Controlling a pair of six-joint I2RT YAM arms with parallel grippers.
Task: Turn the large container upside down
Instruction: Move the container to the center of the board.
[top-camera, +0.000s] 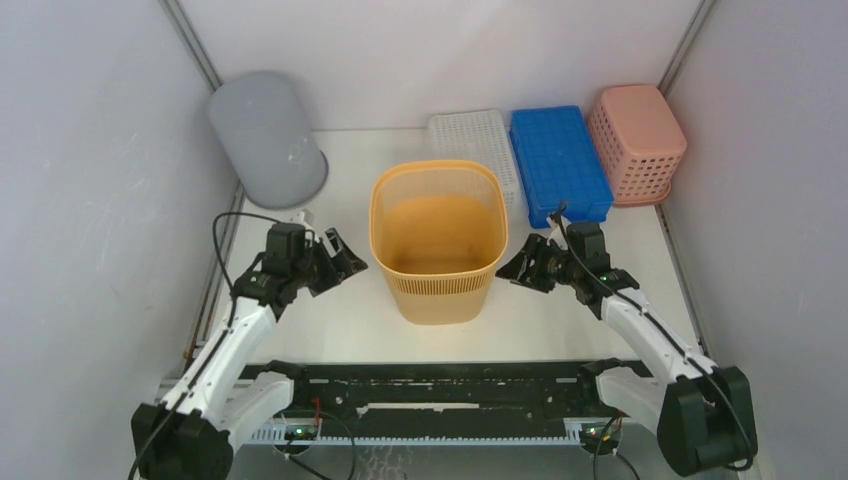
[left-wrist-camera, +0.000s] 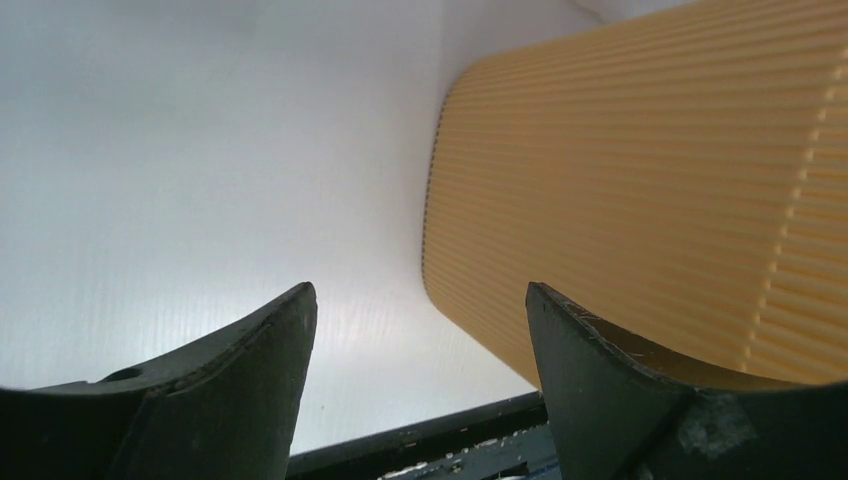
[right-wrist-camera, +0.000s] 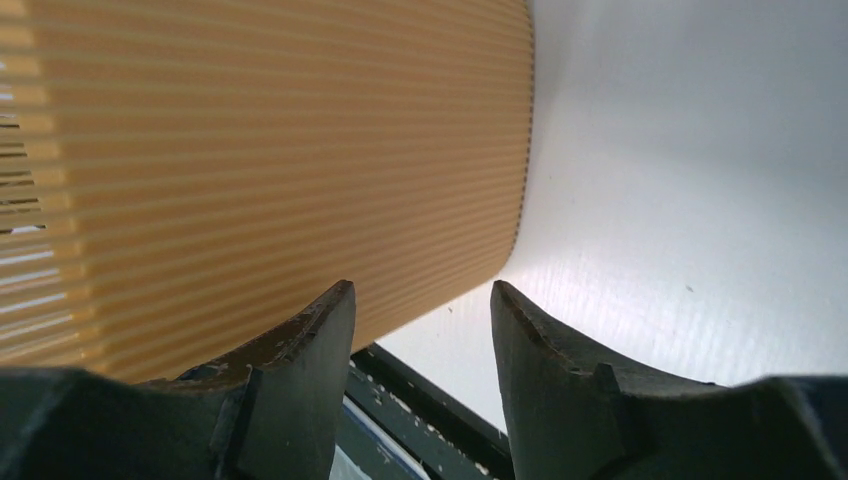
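1. Currently the orange basket (top-camera: 438, 240) stands upright, mouth up, at the middle of the surface (top-camera: 330, 330) between the two arms. It is not yet turned.
2. Left tool (top-camera: 338, 258): jaws apart, nothing between them. It sits just beside the basket's left side. Its wrist view shows the ribbed side off to the right of the gap, and no contact can be made out.
3. Right tool (top-camera: 522, 266): jaws apart and empty, just beside the basket's right side. In its wrist view one finger overlaps the basket; whether it touches, I cannot tell.
4. Handling (judgement): thin moulded plastic with fine ribs, and a slotted band near the top that lets light through. Probably light. The sides likely give under a squeeze, and the rolled rim looks like the stiffest part. The ribs may offer some bite, but the plastic looks smooth.
5. Hold (judgement): the basket is too wide for one tool to span. The best option is a pinch on the rim at opposite sides, one tool each, turning together. The sides narrow toward the base, so a low squeeze could slip.
6. The surface is white, flat and matte, with a black rail (top-camera: 440, 400) along the near edge.
7. Room: pale panel walls on three sides. Along the far edge stand a grey bin (top-camera: 268, 140), a white tray (top-camera: 478, 140), a blue tray (top-camera: 558, 165) and a pink basket (top-camera: 638, 143). The white tray lies near the orange basket's far side, so there is less swing room at the back.
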